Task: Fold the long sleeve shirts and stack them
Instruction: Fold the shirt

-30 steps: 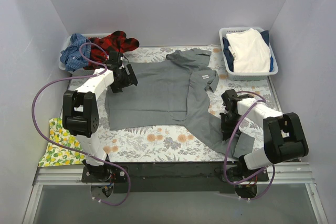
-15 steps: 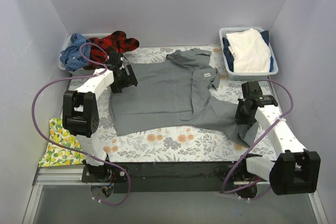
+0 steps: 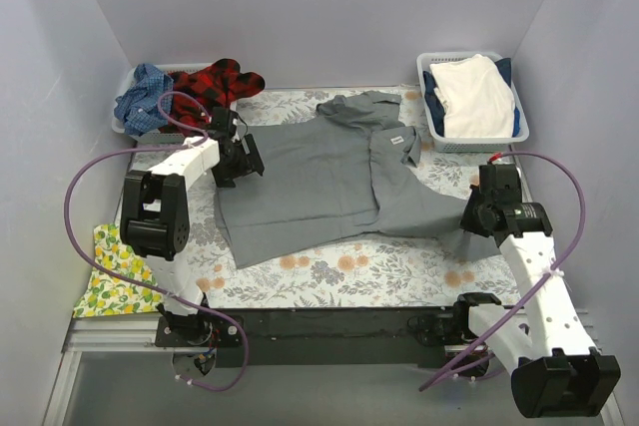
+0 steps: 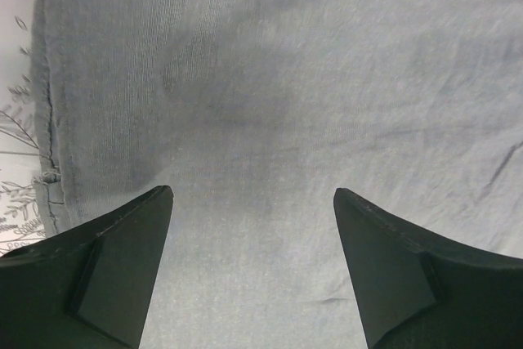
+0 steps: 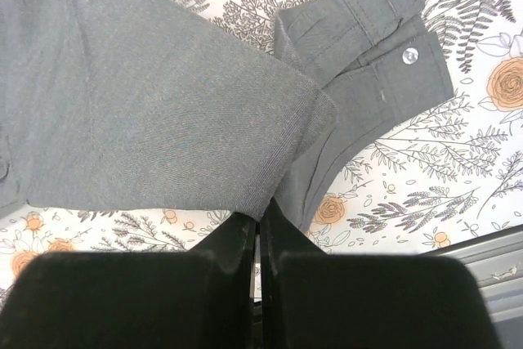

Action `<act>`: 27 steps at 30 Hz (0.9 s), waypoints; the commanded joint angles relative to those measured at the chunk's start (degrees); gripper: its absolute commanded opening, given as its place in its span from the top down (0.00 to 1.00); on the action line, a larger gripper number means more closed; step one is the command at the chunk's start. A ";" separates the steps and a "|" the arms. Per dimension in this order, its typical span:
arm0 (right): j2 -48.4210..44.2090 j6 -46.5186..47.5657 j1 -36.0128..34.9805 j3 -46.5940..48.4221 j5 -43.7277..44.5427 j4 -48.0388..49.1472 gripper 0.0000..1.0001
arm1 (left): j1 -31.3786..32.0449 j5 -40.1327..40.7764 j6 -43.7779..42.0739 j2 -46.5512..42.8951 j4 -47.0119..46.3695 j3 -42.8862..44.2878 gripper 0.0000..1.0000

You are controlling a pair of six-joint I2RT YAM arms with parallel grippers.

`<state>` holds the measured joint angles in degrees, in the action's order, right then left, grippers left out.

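Our right gripper [image 5: 260, 218], jaws pinching the sleeve [image 5: 163, 120] of the large mid-grey cloth button-up shirt [image 3: 310, 182], has drawn it out rightward, straightening it for folding; our left gripper [image 4: 252, 194] hovers, jaws spread.

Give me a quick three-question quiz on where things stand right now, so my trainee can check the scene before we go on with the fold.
1. True or false: the left gripper is clamped on the grey shirt.
2. Which part of the grey shirt does the right gripper pinch? A) the collar B) the sleeve, close to its buttoned cuff C) the neck label
3. Fill the gap: at the back left, the red-black plaid shirt lies beside a ___ checked shirt.

Key
1. False: its jaws stand open just over the cloth.
2. B
3. blue
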<state>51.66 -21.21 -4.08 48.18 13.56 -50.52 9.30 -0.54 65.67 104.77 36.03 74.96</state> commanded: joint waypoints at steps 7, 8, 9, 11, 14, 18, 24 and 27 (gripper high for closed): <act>1.32 -0.93 0.38 2.62 -3.53 3.13 0.99 | 1.69 -1.40 4.54 -16.68 7.73 -11.58 0.20; 2.04 -0.94 0.30 2.36 -4.59 4.19 0.99 | 1.69 -1.14 5.43 -18.97 10.00 -12.72 0.20; 2.83 -1.11 0.38 2.18 -6.16 4.90 0.99 | 1.86 -1.05 6.04 -22.12 11.07 -14.04 0.20; 5.02 -0.85 0.38 2.44 -7.05 6.66 0.99 | 2.21 -1.40 8.24 -24.34 14.31 -17.11 0.20; 8.19 0.64 -0.05 4.28 -7.41 7.11 0.99 | 2.48 -2.97 11.48 -30.23 13.98 -22.04 0.21; 10.48 0.91 -1.20 6.04 -6.09 7.80 0.99 | 3.44 -4.82 14.92 -34.19 16.70 -26.26 0.23; 11.18 -0.15 -1.20 6.40 -7.06 9.04 0.99 | 5.11 -3.68 18.70 -37.71 17.32 -31.36 0.30; 11.36 -0.15 -1.20 7.27 -7.15 9.04 0.99 | 5.90 -4.38 19.76 -36.66 16.00 -33.99 0.34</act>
<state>62.89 -20.93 -5.15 52.10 7.16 -43.46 14.24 -3.79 82.13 69.19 52.86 43.38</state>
